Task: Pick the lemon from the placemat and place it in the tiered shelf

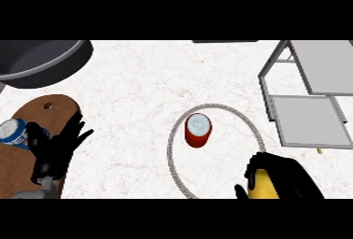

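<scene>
The yellow lemon (264,186) sits at the lower right edge of the view, just right of the round placemat's grey braided rim (176,128). My right hand (283,175) is curled round the lemon, and its fingers hide most of the fruit. The grey tiered shelf (309,121) stands at the upper right, with a lower tray facing me and an upper tray (328,65) behind it. My left hand (59,149) rests open at the lower left, fingers up, over the wooden board.
A red can (198,130) with a silver top stands on the placemat. A wooden cutting board (27,154) at the left carries a blue and white can (14,133). A dark pot (41,60) sits at the upper left.
</scene>
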